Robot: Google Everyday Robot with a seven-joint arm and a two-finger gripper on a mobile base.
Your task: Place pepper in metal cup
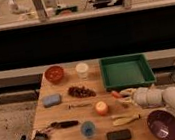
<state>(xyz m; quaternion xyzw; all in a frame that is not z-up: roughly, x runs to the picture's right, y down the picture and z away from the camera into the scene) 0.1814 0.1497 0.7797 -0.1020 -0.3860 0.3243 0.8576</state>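
The pepper, small, slender and red-orange, lies at table level just below the green tray, right of the table's middle. My gripper comes in from the right on a white arm and is right at the pepper's right end, touching or around it. A small bluish-grey cup, the likely metal cup, stands upright near the table's front edge, left of and nearer than the pepper.
On the wooden table are a green tray, white cup, red bowl, blue sponge, dark cluster, round orange fruit, pale-yellow curved item, purple bowl, black block and brush.
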